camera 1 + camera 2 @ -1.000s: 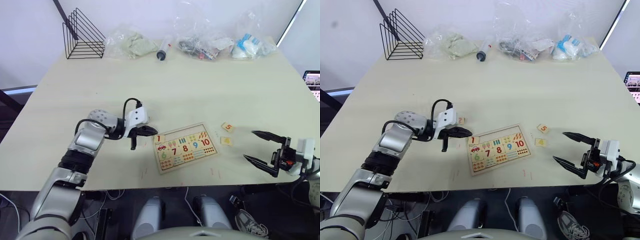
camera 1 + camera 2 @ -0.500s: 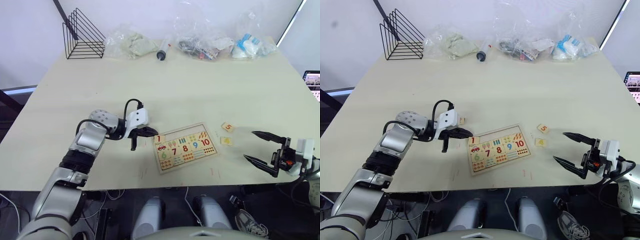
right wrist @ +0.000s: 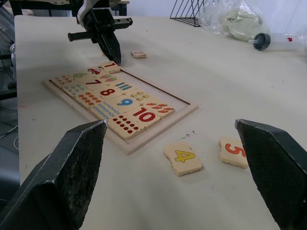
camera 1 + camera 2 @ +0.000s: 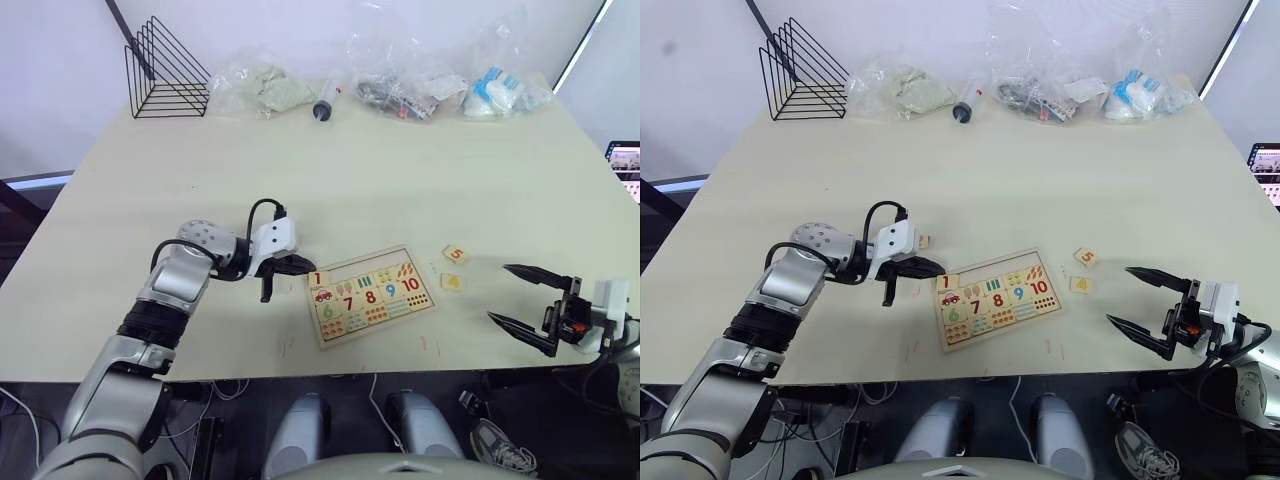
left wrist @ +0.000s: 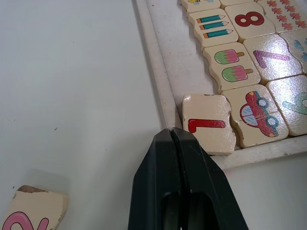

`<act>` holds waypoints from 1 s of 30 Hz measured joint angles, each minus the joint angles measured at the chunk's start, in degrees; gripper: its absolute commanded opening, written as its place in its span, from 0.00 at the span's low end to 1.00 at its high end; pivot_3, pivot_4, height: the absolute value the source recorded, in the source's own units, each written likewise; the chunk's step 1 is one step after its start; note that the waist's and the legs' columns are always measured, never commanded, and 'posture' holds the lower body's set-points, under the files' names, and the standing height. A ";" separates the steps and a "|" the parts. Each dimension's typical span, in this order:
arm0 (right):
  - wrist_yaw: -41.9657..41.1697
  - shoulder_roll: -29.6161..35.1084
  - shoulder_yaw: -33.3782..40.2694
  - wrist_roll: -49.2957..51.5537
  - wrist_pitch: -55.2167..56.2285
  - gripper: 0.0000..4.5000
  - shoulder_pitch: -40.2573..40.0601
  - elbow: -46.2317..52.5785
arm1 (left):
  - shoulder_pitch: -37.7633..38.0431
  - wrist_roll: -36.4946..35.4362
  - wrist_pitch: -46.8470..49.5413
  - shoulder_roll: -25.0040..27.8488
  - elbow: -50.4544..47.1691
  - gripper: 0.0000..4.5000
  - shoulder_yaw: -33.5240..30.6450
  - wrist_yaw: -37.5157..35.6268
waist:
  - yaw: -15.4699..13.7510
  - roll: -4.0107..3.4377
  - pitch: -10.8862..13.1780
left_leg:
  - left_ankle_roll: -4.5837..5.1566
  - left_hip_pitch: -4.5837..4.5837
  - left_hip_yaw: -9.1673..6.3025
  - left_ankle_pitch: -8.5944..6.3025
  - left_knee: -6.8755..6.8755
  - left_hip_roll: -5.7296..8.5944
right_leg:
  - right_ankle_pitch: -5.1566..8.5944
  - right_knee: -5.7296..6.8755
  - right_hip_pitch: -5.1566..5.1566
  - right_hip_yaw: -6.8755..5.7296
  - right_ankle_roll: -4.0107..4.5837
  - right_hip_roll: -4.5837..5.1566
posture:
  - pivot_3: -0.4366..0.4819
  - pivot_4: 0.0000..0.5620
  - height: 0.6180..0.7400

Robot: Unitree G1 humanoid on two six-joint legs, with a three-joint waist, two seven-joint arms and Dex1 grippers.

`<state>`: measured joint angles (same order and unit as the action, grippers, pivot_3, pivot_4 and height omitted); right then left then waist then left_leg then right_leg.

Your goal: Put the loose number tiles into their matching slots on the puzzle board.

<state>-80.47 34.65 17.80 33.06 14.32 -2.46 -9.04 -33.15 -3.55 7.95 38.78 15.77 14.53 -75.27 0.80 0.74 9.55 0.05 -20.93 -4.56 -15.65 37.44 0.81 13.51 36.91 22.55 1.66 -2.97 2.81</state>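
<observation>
On the table (image 4: 400,180), seen from the head, the left gripper (image 4: 297,264) has its fingers pressed together, empty, tips just short of the puzzle board (image 4: 372,294) at its corner. Just past those tips the 1 tile (image 4: 319,278) lies tilted over the board's frame. The right gripper (image 4: 528,296) hovers with fingers spread wide near the table's front edge, well apart from the board; the 5 tile (image 4: 455,254) and the 4 tile (image 4: 452,282) lie between board and those fingers.

Along the left wrist's closed fingers (image 5: 180,191), the 1 tile sits just beyond the tips; the 2 tile (image 5: 31,213) lies off to one side.

Between the right wrist's spread fingers (image 3: 72,167), the 4 and 5 tiles lie nearest, the board beyond them.
</observation>
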 measured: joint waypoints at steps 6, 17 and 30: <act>0.00 0.00 0.00 0.00 0.00 1.00 -0.02 0.00 | 0.28 0.02 -0.01 0.20 -0.52 0.00 0.01 -0.35 | 0.00 0.00 0.00 | 0.00 0.00 0.00 0.00 0.00 0.00 | 0.00 0.00 0.00 0.00 0.00 0.00 | 0.48 0.27 1.00; -0.05 0.00 0.00 0.00 0.01 1.00 -0.01 -0.15 | 0.28 0.01 -0.03 0.20 -0.52 0.00 -0.01 -0.48 | 0.00 0.00 0.00 | 0.00 0.00 0.00 0.00 0.00 0.00 | 0.00 0.00 0.00 0.00 0.00 0.00 | 0.48 0.27 1.00; -0.17 0.00 0.00 -0.01 0.09 1.00 0.00 -0.58 | 1.16 -0.12 -1.33 0.44 -1.29 0.00 -0.09 -0.83 | -0.01 0.00 0.00 | 0.00 0.00 -0.01 0.00 0.00 0.00 | 0.00 0.02 0.00 0.00 0.00 0.00 | 0.48 0.27 1.00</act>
<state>-80.64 34.65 17.81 33.05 14.41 -2.46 -9.63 -31.99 -3.67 6.62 39.21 14.48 14.43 -76.09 0.79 0.74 9.55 0.05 -20.93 -4.57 -15.65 37.44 0.81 13.51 36.93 22.56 1.66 -2.97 2.81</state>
